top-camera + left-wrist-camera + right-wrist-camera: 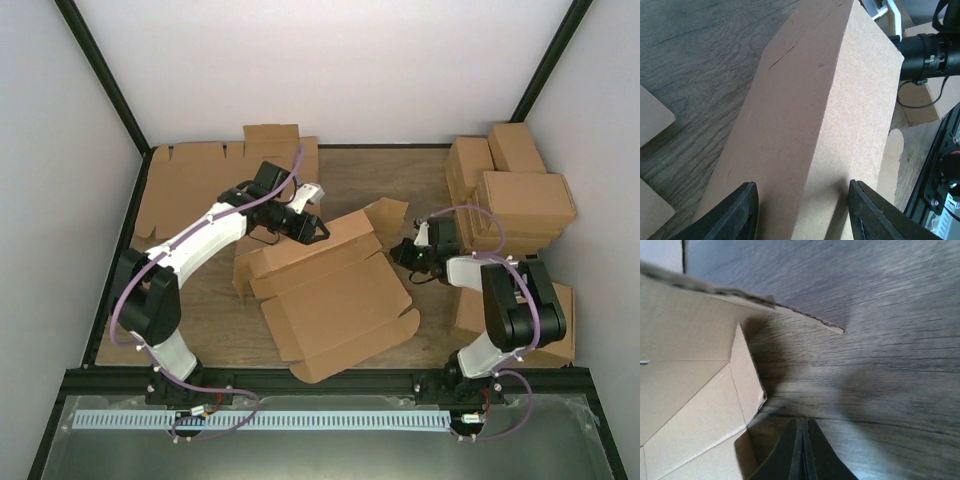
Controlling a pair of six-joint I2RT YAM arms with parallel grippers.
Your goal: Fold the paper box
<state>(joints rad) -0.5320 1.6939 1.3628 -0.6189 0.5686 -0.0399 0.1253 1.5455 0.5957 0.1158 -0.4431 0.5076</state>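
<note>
Currently box (335, 305) lies skewed left-right at the centre of the table (400, 175): left jaws spread over its far wall (340, 250), right jaws pressed together, empty, just beside its right flap (388, 215).

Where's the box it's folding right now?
In the top view, the box lies in the middle of the table, with the left hand at its far edge and the right hand beside its right flap.
</note>
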